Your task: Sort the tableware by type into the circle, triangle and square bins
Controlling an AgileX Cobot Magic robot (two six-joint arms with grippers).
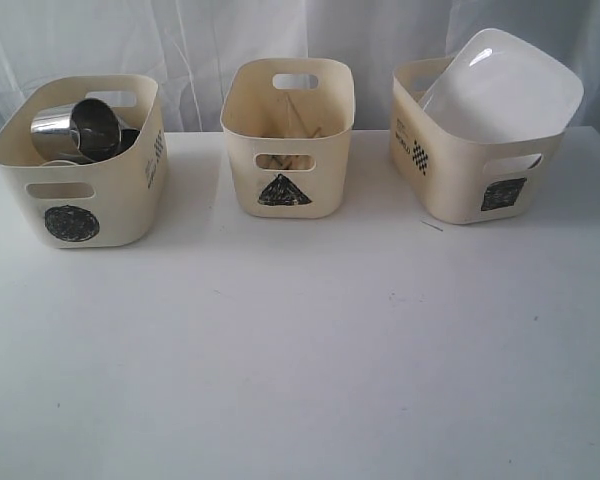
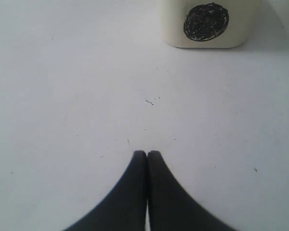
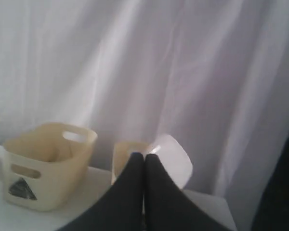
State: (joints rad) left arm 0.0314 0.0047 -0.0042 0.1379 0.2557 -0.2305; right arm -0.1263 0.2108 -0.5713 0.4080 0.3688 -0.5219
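A steel mug (image 1: 80, 128) lies in the circle bin (image 1: 75, 195) at frame left; the white plate (image 1: 505, 85) tilts from the square bin (image 1: 460, 180), upper right. The left end effector (image 2: 147, 155) and right end effector (image 3: 144, 158) are closed, empty.

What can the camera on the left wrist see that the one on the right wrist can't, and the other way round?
Only the left wrist view: the circle bin with its scribbled mark, and the left hand, shut. Only the right wrist view: the triangle bin, the white plate sticking out of another bin, a white curtain, and the right hand, shut. Both: the white table, and a hand closed on nothing.
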